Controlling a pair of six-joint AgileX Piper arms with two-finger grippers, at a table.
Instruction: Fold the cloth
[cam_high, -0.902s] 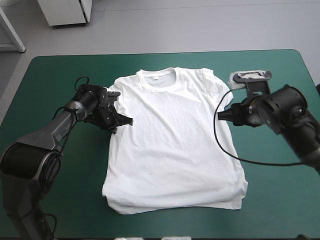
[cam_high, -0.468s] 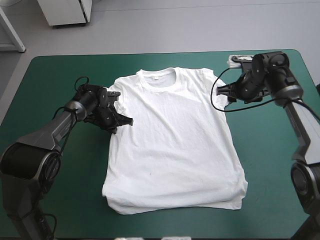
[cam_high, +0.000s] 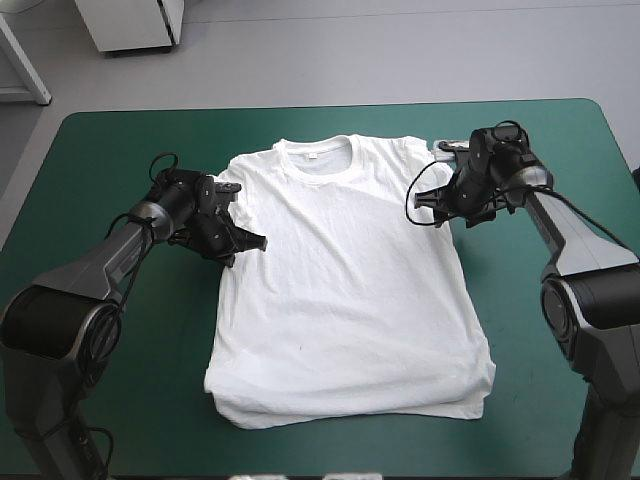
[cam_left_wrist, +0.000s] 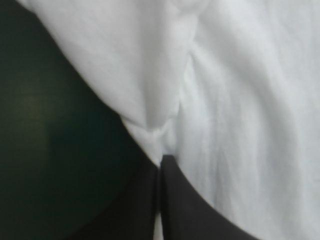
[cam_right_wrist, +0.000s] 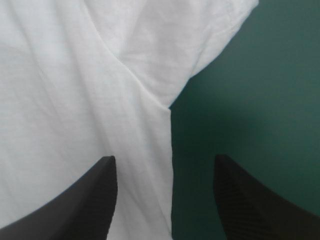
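Now the T-shirt (cam_high: 345, 290) lies spread flat in the middle of the table, on the teal-green cover (cam_high: 120, 140). Its collar (cam_high: 315, 152) points to the far edge and its hem (cam_high: 350, 415) to the near edge. At the hem we see more than one layer of cloth, one on the other.

The left gripper (cam_high: 252, 241) is at the left side of the T-shirt, where the sleeve meets the body. In the left wrist view this gripper (cam_left_wrist: 161, 159) has its black fingers (cam_left_wrist: 190, 210) pressed together. A narrow fold of the white cloth is pinched between them, just at the tips. On one side of this fold we see the dark cover, on the other side only white cloth with soft wrinkles.

The right gripper (cam_high: 432, 205) is at the right side of the T-shirt, just beside the right sleeve (cam_high: 440, 165). In the right wrist view this gripper (cam_right_wrist: 164, 157) is spread: its two fingers (cam_right_wrist: 90, 205) stand well apart and nothing is between their tips. One finger is over the white cloth, the other over the bare cover. The side edge of the T-shirt runs between them, and ahead of the gripper lies the corner where the right sleeve (cam_right_wrist: 200, 45) joins the body. We cannot tell if these fingers touch the cloth.
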